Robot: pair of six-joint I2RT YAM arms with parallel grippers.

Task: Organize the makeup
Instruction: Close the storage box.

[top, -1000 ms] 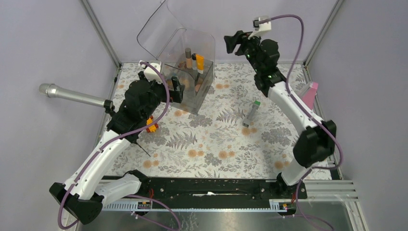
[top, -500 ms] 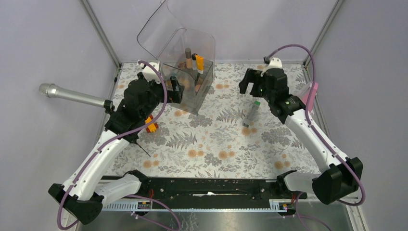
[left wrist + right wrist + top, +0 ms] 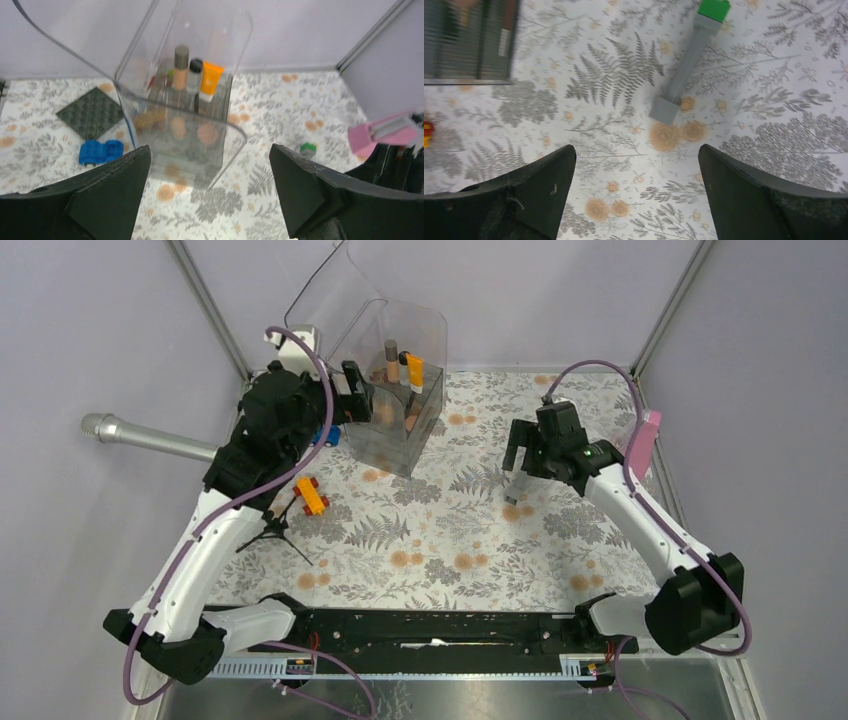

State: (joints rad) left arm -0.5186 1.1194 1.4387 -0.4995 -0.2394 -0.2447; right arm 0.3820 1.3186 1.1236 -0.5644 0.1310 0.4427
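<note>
A grey tube with a green cap [image 3: 688, 67] lies flat on the floral mat; in the top view only its lower end [image 3: 513, 490] shows under my right gripper [image 3: 523, 462]. The right gripper [image 3: 636, 155] hovers open just short of the tube's flat end, with nothing between its fingers. The clear organizer [image 3: 400, 410] at the back holds an orange tube [image 3: 210, 80], two upright bottles [image 3: 181, 65] and coral round discs [image 3: 207, 134]. My left gripper [image 3: 360, 398] stands open beside the organizer's left front; in the left wrist view it [image 3: 209, 152] is empty.
The organizer's clear lid [image 3: 330, 300] is tipped up and back. A silver microphone [image 3: 150, 438] on a small tripod stands at the left, with an orange toy [image 3: 310, 495], a blue toy car [image 3: 100, 151] and a dark baseplate [image 3: 90, 112] nearby. A pink object [image 3: 645, 440] leans at the right edge.
My right arm came down from high beside the organizer to just above the grey tube, jaws widening. My left arm lifted a little, uncovering part of the blue car and the orange toy.
</note>
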